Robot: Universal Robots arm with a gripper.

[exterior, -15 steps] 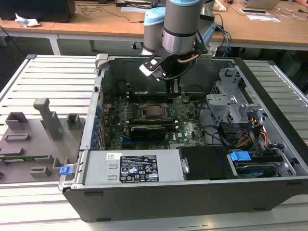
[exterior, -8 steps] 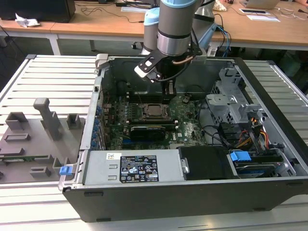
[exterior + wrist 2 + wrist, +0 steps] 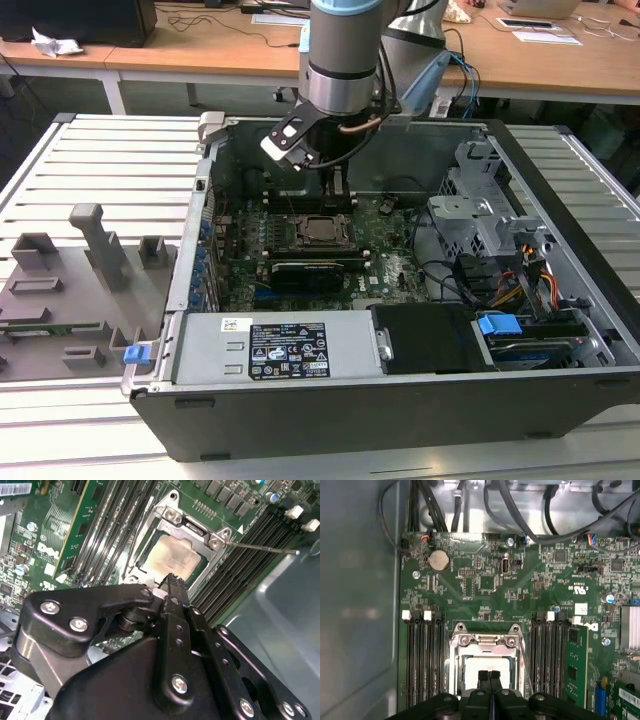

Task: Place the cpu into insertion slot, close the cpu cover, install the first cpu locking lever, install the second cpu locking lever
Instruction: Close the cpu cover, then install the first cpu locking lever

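Observation:
The cpu (image 3: 172, 557) lies flat in the insertion slot on the green motherboard, its silvery top facing up. The silver cpu cover (image 3: 200, 530) lies down around it, framing the chip. My gripper (image 3: 489, 676) hangs just above the edge of the cpu (image 3: 487, 664), its two black fingers pressed together, shut, with nothing between them. A thin metal locking lever (image 3: 260, 547) sticks out sideways from a corner of the cover, over the memory slots. In the exterior view the gripper (image 3: 340, 203) reaches down into the case just behind the cpu (image 3: 322, 229).
Long black memory slots (image 3: 422, 660) flank the socket on both sides. A black graphics card (image 3: 310, 272) lies in front of it, then the power supply (image 3: 285, 350). A drive cage (image 3: 480, 220) with cables stands at the exterior view's right. A grey fixture plate (image 3: 80, 280) lies outside the case.

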